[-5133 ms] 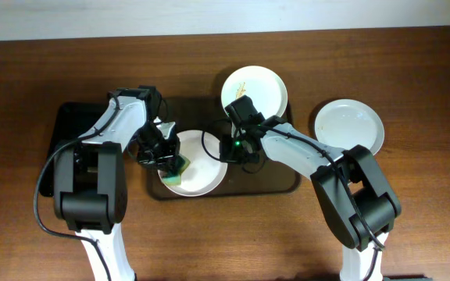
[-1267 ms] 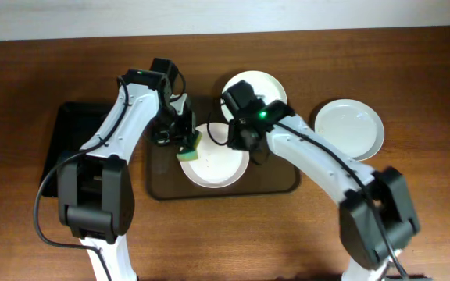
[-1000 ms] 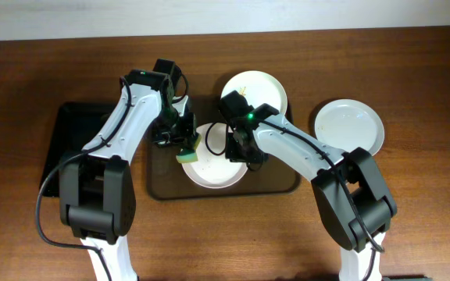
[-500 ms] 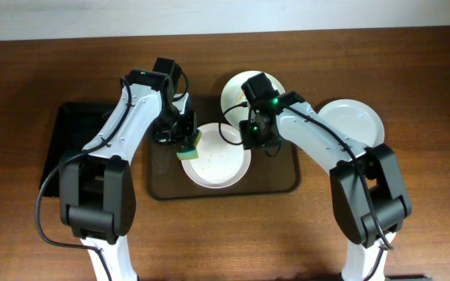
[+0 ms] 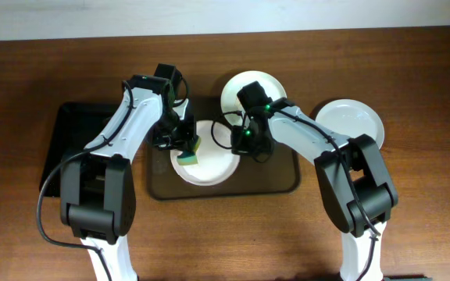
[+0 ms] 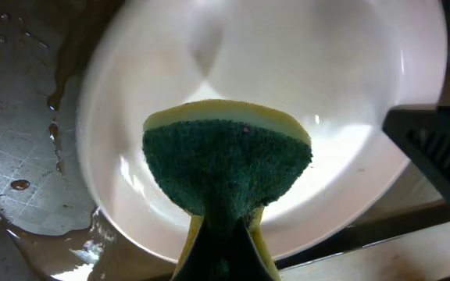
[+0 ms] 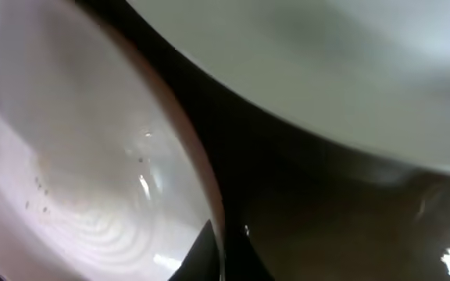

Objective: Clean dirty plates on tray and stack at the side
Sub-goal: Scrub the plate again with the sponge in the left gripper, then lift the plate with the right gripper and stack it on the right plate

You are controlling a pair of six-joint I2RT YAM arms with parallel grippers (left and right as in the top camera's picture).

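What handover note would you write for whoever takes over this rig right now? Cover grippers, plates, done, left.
Left gripper: shut on sponge, over the front plate in the tray.
Right gripper: at that plate's right rim; grip unclear.
Back plate: at tray's far edge.
Side plate: on table, right of tray.
Done: apparently the side plate.
Left: finish front plate, clean back plate, stack all three.
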